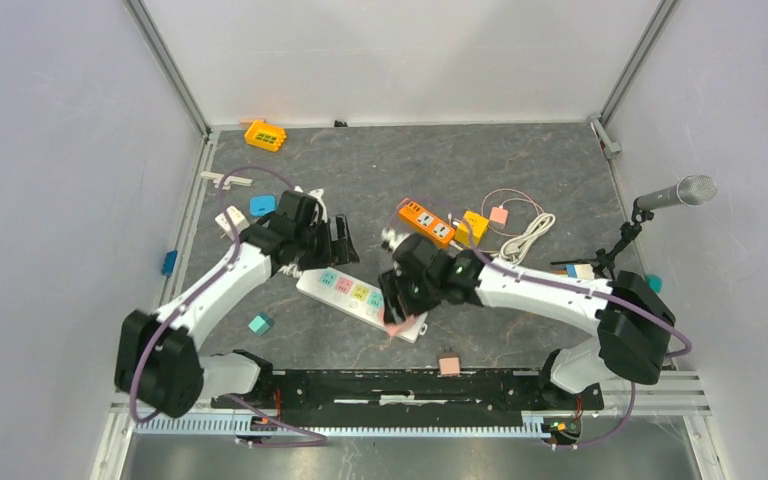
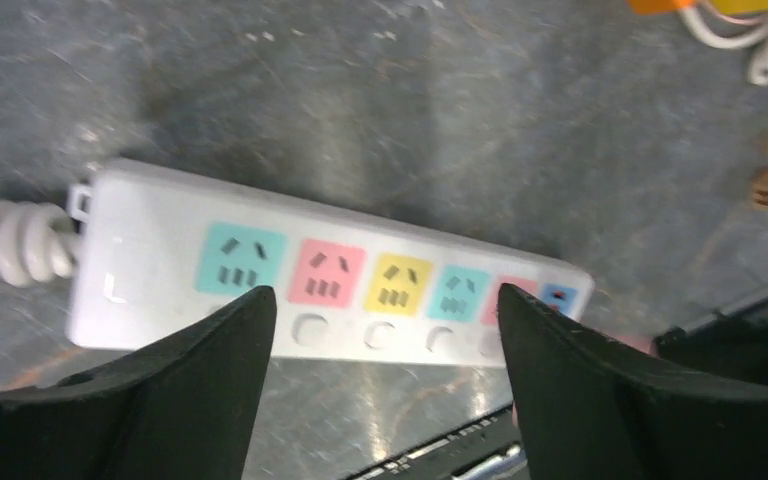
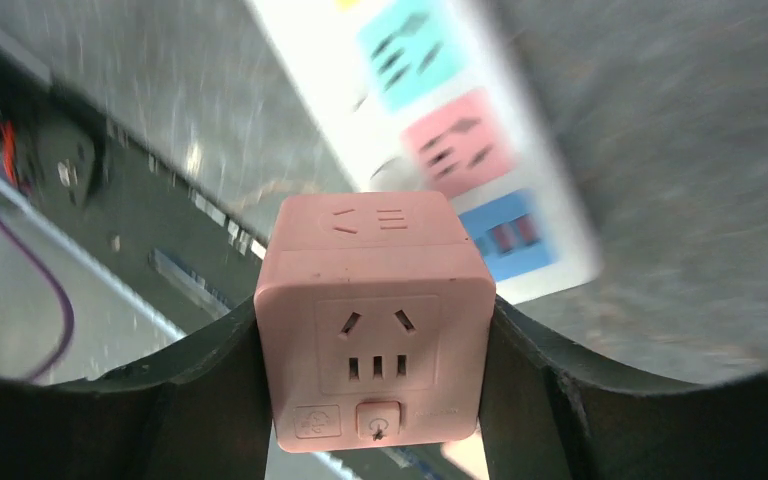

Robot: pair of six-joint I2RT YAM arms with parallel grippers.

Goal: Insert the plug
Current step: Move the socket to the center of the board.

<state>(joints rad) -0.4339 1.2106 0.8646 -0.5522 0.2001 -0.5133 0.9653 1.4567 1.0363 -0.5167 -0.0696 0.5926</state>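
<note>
Nearest, by the near edge of the grey stone-patterned worktop (image 1: 520, 170), one small pinkish cube (image 1: 449, 363) lies loose. One teal block (image 1: 259, 323) sits toward the near-left.

Just beyond, the right gripper (image 1: 398, 305) clamps the pink plastic cube plug (image 3: 375, 320) by two opposite sides. The socket face is turned toward the wrist camera, so the hidden pins probably point at the long white plastic power strip (image 2: 150, 290). The cube hangs over that strip's end by the blue panel, apparently not yet seated.

The strip lies slantwise mid-worktop and shows five coloured sockets. The left gripper (image 2: 380, 340) hovers near its corded end, jaws wide and empty, likely ready to steady it.

Farther back lies one orange power strip (image 1: 426, 222). One orange block (image 1: 264, 134) lies at the far-left corner.
</note>
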